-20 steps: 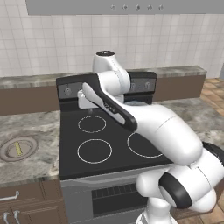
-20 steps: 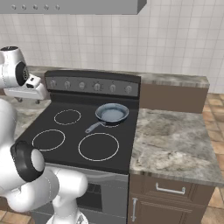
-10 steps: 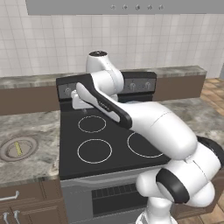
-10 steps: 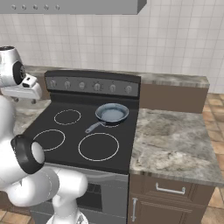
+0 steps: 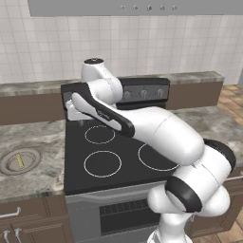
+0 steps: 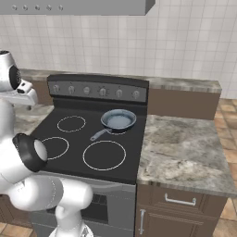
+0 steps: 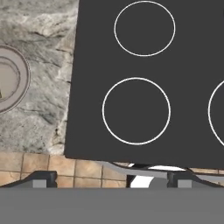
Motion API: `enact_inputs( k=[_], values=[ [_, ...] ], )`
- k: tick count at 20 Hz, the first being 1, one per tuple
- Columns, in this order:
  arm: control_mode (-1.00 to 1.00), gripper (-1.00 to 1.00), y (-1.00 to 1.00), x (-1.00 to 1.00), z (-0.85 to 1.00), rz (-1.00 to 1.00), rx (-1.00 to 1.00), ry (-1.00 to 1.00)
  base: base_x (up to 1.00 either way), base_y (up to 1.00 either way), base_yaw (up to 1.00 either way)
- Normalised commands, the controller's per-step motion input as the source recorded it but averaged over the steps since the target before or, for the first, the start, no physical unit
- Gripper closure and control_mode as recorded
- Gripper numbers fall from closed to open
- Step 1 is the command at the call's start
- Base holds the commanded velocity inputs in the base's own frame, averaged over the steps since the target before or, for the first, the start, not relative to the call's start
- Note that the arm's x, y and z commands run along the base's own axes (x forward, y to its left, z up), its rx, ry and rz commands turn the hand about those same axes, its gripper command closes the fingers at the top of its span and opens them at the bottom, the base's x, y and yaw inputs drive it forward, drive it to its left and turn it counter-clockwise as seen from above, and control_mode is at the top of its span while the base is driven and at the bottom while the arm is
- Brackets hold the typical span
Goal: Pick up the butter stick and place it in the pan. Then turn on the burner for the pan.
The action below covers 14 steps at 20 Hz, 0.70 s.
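Note:
The butter stick [image 5: 19, 162] is a thin pale yellow bar lying in a flat grey-brown round dish [image 5: 29, 155] on the left counter. The grey-blue pan [image 6: 119, 120] sits on the stove's back right burner, its grey-blue handle [image 6: 99, 135] pointing to the front left. My gripper [image 5: 72, 115] hangs above the stove's back left corner, up and to the right of the dish, far from the pan. In the hand view my gripper [image 7: 111, 178] is open with nothing between its fingertips, and the dish [image 7: 9, 81] shows at the left edge.
The black cooktop [image 5: 76, 159] has several white burner rings. Stove knobs [image 6: 92, 90] line the back panel. Granite counters [image 6: 180, 152] flank the stove on both sides. A range hood [image 5: 142, 7] hangs overhead. My own arm covers the stove's right side in the left base view.
The arm has swung leftward, carrying the open gripper from over the stove's back middle to its back left corner. Pan and butter stick have not moved.

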Motion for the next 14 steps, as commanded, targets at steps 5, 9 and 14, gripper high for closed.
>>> enact_inputs(
  k=[5,9,14],
  values=[
    [-1.00,-1.00,0.37,0.04,-0.21,0.02,0.00,0.01,0.00,0.00,0.00],
    [-1.00,-1.00,0.28,0.06,-0.25,0.02,0.01,0.02,0.00,0.00,0.00],
    [-1.00,-1.00,0.28,0.22,-0.22,0.03,0.00,0.02,0.00,0.00,0.00]
  ],
)
